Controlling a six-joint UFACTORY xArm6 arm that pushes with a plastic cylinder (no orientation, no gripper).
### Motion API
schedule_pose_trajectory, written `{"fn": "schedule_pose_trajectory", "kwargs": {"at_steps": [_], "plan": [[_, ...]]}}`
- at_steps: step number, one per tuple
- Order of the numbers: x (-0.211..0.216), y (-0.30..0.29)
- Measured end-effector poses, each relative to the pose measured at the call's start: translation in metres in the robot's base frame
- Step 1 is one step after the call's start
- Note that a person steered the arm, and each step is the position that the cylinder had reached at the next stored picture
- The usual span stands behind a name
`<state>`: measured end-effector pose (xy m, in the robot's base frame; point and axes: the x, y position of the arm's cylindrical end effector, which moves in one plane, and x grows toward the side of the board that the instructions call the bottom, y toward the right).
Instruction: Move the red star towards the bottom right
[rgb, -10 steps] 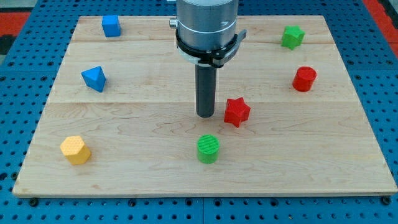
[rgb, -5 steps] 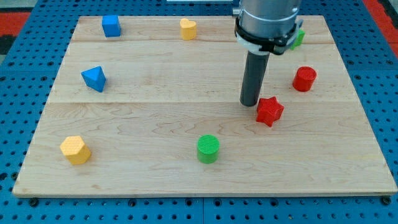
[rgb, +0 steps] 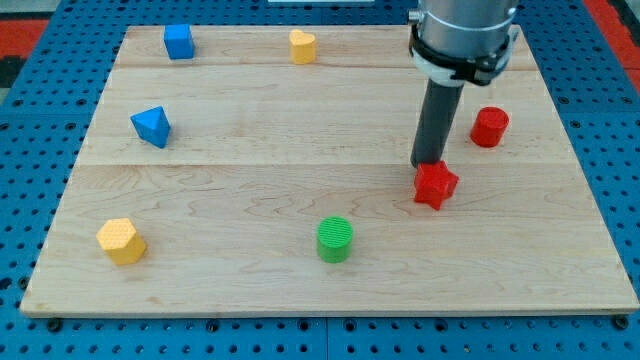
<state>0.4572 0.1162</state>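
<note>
Pale maple-coloured wood makes up the rectangular board (rgb: 250, 290), which is lying on a blue perforated table (rgb: 30, 200). There is only one camera view, looking down at the board from its bottom edge.

The small red plastic star (rgb: 435, 186) is the block to be moved here. It is sitting right of the board's centre, roughly halfway between the top and bottom edges. The arm's straight dark rod is coming down from a grey metal collar (rgb: 464, 35), and my tip (rgb: 430, 164) is resting just above the star, at its upper-left edge, touching it or very nearly so. There are no fingers on this rig to open or close; the rod is only pushing.

Up and to the right of the star, a red cylinder block (rgb: 490, 127) is standing near the board's right edge. Down and to the left of the star is a green ribbed cylinder block (rgb: 335, 239). Far left of the star are a blue triangular block (rgb: 151, 126) and, lower, a yellow hexagonal block (rgb: 122, 241). Toward the view's top left are a yellow heart-like block (rgb: 302, 46) and a blue cube-like block (rgb: 179, 41).

The star looks light, rigid and slippery on smooth wood, so it will probably slide easily but may spin off its points. Pressing against its upper-left side, centred, seems the best contact for driving it toward the bottom right.
</note>
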Motion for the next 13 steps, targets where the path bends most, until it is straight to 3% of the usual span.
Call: {"fn": "schedule_pose_trajectory", "kwargs": {"at_steps": [4,9,13], "plan": [[0.033,0.005],[0.02,-0.041],[0.056,-0.041]]}}
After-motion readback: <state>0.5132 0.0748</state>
